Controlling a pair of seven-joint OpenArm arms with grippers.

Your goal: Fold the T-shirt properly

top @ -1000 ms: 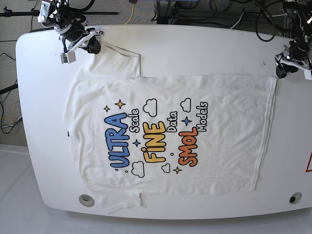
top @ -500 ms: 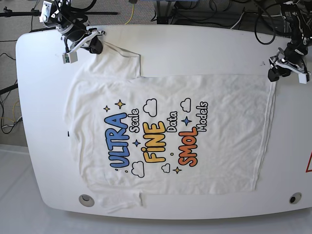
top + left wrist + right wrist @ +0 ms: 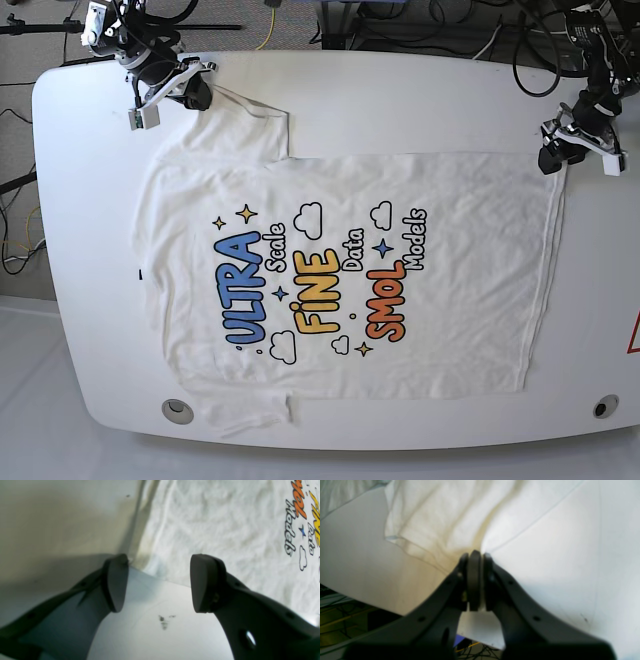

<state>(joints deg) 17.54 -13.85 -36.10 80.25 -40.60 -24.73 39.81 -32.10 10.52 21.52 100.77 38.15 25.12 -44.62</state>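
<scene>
Left gripper has come in from the bench's right edge to the T-shirt's hem corner.

Print side up, the T-shirt lies flat across the middle of the bench, one sleeve near the front edge by a round fitting. At the far right corner of the shirt the left gripper stands partly open — nothing between its fingers. At the far left, the right gripper is pinched closed on the other sleeve.

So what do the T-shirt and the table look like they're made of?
T-shirt: soft woven or knit cloth, probably cotton, matte; it wrinkles and shows stitched hems. Table: hard, smooth white board, likely laminate or painted, slightly glossy, with scuff marks.
</scene>
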